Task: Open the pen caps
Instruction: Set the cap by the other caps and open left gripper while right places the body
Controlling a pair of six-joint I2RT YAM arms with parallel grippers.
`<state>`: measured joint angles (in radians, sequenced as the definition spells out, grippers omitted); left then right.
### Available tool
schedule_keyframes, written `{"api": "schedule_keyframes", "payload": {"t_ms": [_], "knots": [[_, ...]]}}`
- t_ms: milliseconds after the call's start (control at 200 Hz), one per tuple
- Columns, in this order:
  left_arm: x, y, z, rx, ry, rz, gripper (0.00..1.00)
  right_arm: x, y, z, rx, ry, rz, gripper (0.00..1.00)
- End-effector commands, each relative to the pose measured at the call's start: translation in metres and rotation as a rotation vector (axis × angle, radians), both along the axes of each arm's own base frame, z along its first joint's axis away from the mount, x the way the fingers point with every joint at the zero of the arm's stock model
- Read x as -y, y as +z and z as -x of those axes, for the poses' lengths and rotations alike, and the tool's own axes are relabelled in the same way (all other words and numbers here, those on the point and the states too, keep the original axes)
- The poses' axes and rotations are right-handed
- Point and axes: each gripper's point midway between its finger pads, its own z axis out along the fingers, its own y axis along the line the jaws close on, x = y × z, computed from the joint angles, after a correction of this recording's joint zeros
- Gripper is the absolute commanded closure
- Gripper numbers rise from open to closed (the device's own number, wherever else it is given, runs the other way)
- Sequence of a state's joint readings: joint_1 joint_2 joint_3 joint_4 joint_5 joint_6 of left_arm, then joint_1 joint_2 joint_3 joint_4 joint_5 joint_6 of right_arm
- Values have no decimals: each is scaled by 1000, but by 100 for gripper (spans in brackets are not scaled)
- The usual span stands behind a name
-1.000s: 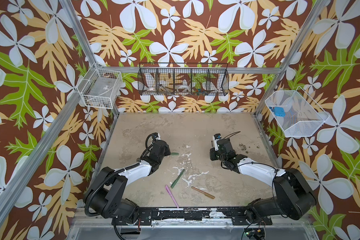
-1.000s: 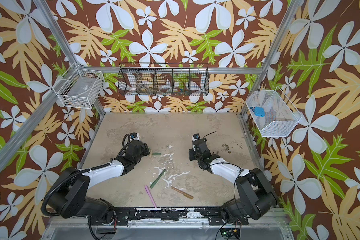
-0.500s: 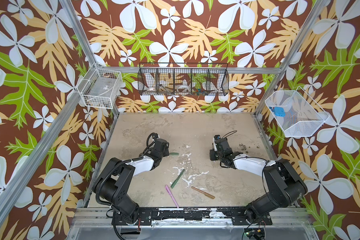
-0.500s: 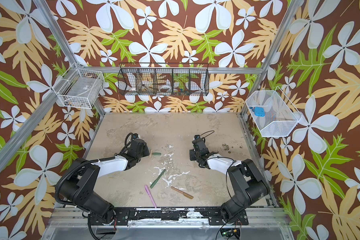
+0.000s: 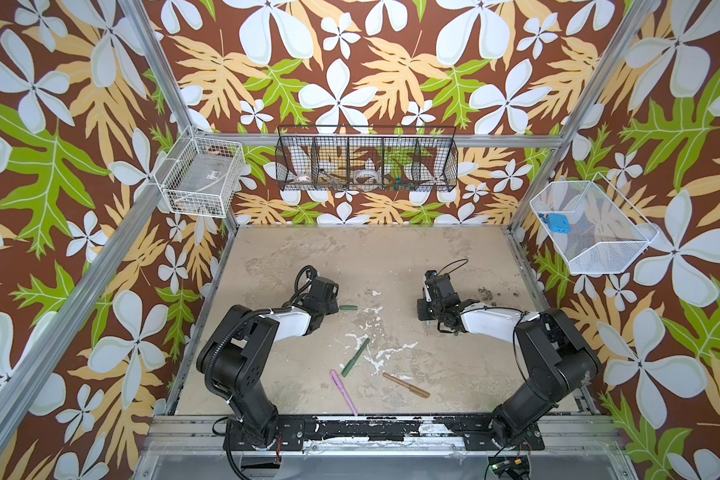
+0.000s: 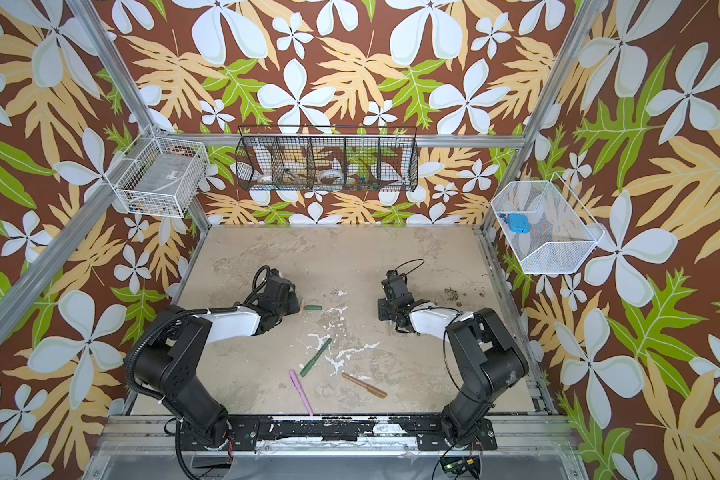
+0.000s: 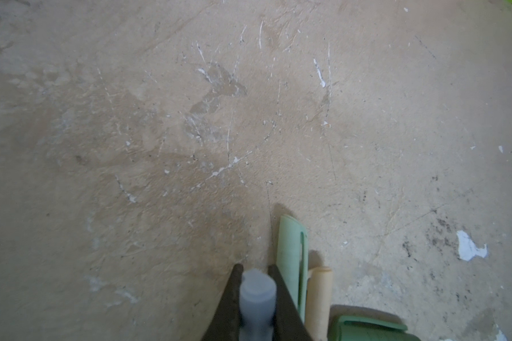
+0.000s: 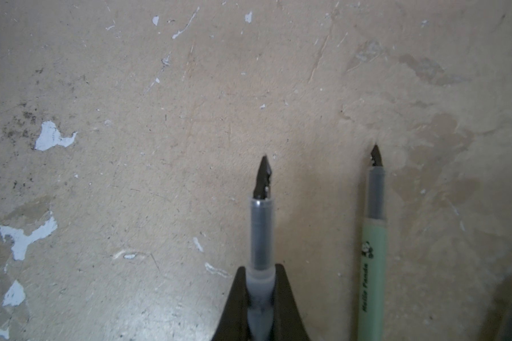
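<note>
Separating a pen from its cap, the two arms are pictured apart over the scuffed bench (image 5: 391,257), and the pull is judged complete. The left jaws are clenched on a grey-blue cap (image 7: 257,295), held low at the left of the bench's middle. The right jaws are clamped on an uncapped pen body (image 8: 262,227), its dark tip bared, held low at the right.

Just beside the held cap, a mint-green cap (image 7: 291,257), a beige cap (image 7: 319,295) and a dark green cap (image 7: 370,332) are laid close together on the bench. A mint-green pen body (image 8: 373,251), already uncapped, is laid just beside the held body.

Nearer the front edge, in both top views, a green pen (image 5: 355,357), a pink pen (image 5: 344,392) and a brown pen (image 5: 406,385) are lying. Their caps appear to be on, though that cannot be told for certain.

The step in hand is judged to be the setting down of the two parts. For the next move, both jaws would have to be released low over the bench, the cap among the others and the body beside its fellow. One of the three near pens could then be gripped at both ends and drawn apart in line.
</note>
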<state>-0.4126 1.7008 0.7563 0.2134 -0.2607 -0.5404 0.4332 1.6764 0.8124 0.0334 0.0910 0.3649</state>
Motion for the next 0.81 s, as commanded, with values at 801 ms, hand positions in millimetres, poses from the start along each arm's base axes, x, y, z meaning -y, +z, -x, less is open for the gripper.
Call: {"api": "schedule_keyframes", "payload": {"t_ms": [801], "knots": [[3,30,2,95,-35,62,60,3,-2,-2,3,-8,22,67]]}}
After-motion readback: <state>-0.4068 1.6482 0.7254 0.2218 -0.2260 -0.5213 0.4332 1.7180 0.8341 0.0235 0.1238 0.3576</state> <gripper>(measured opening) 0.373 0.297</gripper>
